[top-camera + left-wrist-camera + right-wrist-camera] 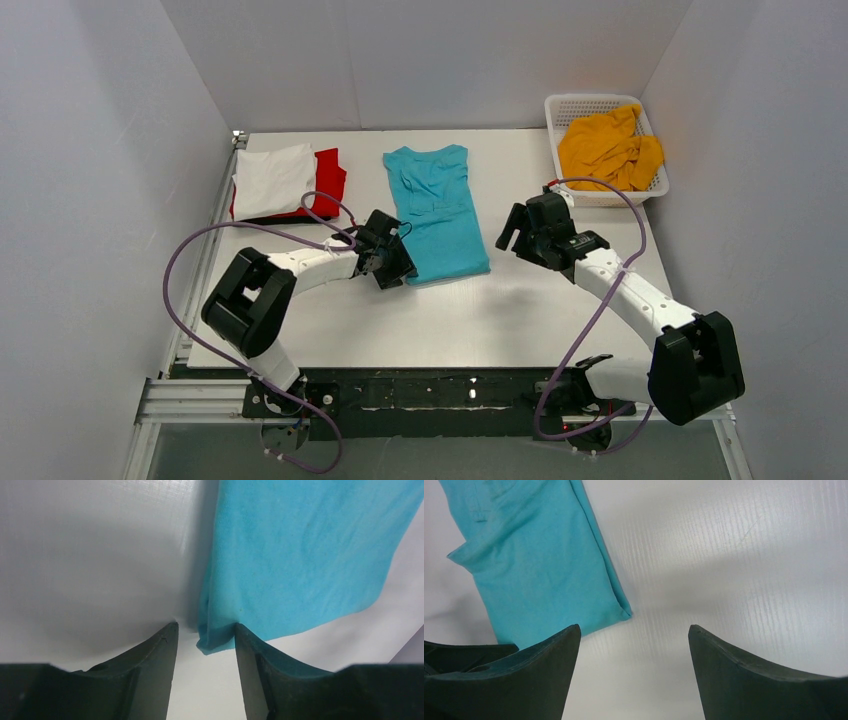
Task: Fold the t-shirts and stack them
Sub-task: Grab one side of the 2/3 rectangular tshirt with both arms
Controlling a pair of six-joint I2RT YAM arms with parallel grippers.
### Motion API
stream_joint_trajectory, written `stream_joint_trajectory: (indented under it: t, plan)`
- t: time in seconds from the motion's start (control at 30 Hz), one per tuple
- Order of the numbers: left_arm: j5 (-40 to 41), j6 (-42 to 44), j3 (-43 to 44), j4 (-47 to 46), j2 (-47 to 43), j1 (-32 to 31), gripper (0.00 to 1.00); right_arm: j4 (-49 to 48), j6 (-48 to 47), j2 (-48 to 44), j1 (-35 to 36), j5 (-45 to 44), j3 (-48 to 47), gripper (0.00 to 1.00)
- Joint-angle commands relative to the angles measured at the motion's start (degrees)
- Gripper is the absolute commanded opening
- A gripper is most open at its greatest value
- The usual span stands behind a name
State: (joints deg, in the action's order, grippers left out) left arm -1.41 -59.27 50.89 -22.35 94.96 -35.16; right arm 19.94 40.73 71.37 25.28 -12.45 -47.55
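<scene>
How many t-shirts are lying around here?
4: a folded white cloth shirt on a red shirt at far left, a turquoise shirt mid-table, a crumpled mustard-yellow shirt in the white lattice basket. More may hide beneath the stack.

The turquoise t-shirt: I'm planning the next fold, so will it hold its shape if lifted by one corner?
Probably not: the turquoise t-shirt lies in soft folds, so it looks floppy and would likely drape from the corner between the open jaws of the left gripper. It seems thin and light. Pushed on the smooth table, it would probably bunch.
</scene>
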Motion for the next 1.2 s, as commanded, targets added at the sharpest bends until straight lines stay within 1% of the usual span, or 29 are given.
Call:
stream_joint_trajectory:
  t: [0.0,0.13,0.23,0.27,0.3,0.33,0.37,0.4,0.47,0.57,0.63,0.87,1.03,1.17]
  plan:
    - [6.1,-1.7,-4.9,5.7,1.2,-1.9,0.43,-1.0,1.5,0.8,-0.2,-1.0,-0.8,0.86]
    - [6.3,-2.9,-5.0,5.2,2.1,-2.2,0.33,-0.5,2.2,1.7,-0.3,-0.1,-0.8,0.85]
    - [7.4,-2.8,-4.7,5.7,3.0,-3.0,0.31,0.0,3.1,2.2,-0.3,0.5,-0.5,0.84]
    - [7.4,-2.9,-4.4,6.1,3.6,-3.1,0.27,-0.1,3.2,2.4,-0.3,1.0,-0.5,0.83]
    - [7.1,-3.3,-4.0,6.2,4.3,-3.2,0.21,-0.2,3.4,2.8,-0.4,1.5,-0.4,0.83]
    - [6.8,-3.7,-3.8,6.1,4.9,-3.3,0.14,-0.1,3.7,3.2,-0.3,2.3,-0.3,0.83]
    - [6.6,-4.0,-3.6,6.2,5.5,-3.3,0.04,-0.2,3.9,3.8,-0.3,3.2,-0.3,0.82]
    - [6.6,-4.2,-3.4,6.4,5.8,-3.5,0.00,-0.4,4.1,4.4,-0.3,4.0,-0.3,0.81]
    - [6.9,-3.8,-3.3,6.7,6.0,-4.0,0.00,-0.8,4.6,6.3,-0.3,6.5,-0.8,0.79]
    - [8.4,-3.0,-3.0,9.5,5.2,-4.6,0.00,-2.1,4.9,10.0,-0.3,11.7,-2.0,0.71]
    - [9.1,-2.9,-3.4,11.1,4.3,-4.7,0.00,-2.8,5.2,12.7,-0.4,14.7,-2.5,0.68]
    - [9.2,-2.0,-5.3,11.6,2.8,-4.7,0.00,-7.6,5.3,18.1,-0.3,18.2,-2.9,0.63]
    - [9.6,-1.6,-5.1,12.0,2.5,-4.7,0.00,-9.5,6.0,20.4,-0.3,18.2,-2.3,0.60]
    - [9.5,-1.6,-4.8,12.3,2.6,-4.7,0.00,-11.8,5.8,21.2,-0.2,17.9,-0.4,0.49]
